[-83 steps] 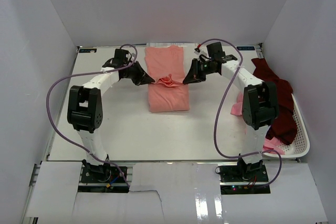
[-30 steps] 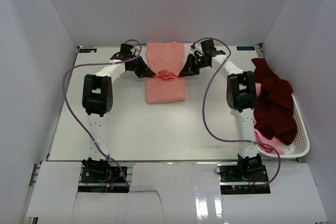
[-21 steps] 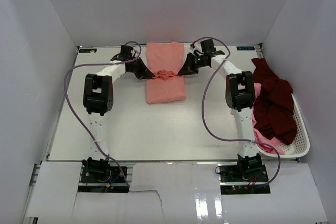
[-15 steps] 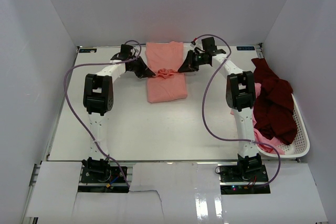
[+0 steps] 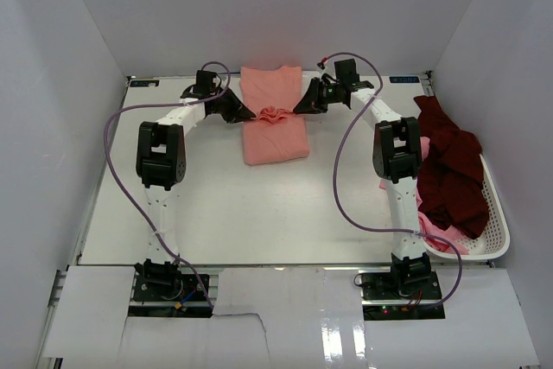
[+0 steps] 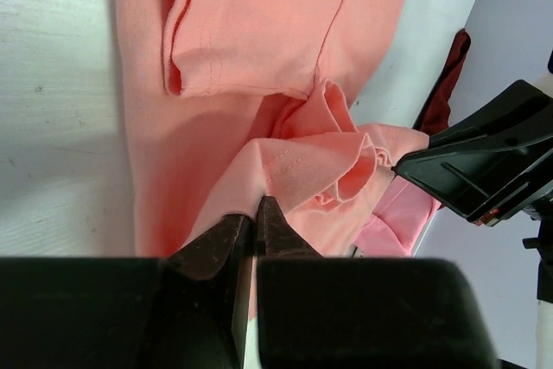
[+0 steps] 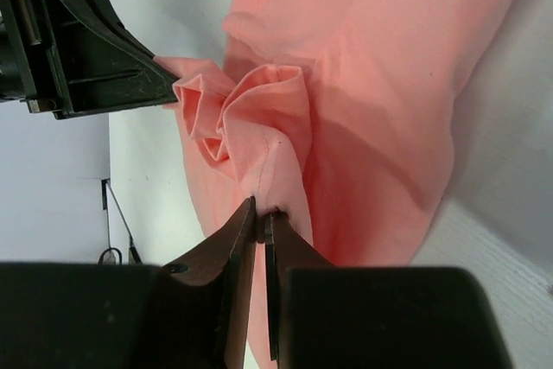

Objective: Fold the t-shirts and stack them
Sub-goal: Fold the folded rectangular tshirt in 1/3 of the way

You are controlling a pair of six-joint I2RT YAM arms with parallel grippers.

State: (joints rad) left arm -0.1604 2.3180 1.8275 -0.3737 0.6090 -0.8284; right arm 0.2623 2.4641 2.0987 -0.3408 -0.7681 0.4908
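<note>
Nearest, a broad stretch of the white table (image 5: 259,213) lies bare between the two arm bases and the cloth, leaving room in the middle. Along the right edge the white slotted plastic basket (image 5: 499,213) sits close to the side wall. It is heaped with crumpled dark maroon t-shirts (image 5: 449,174) that spill past its far end, and a lighter pink t-shirt (image 5: 445,241) peeks out at its near corner. Farther back, at the table's far middle, the salmon-pink t-shirt (image 5: 275,140) lies as a long narrow folded strip, its far end reaching the back edge by the wall. Its knit is soft and matte, with a stitched hem and a sleeve fold showing. The left gripper (image 6: 257,205) and right gripper (image 7: 262,209) face each other across the strip, each with its dark fingers pinched together on a fold of this shirt. The cloth between them bunches into a ruffled rosette. White walls close in the far side and both flanks
</note>
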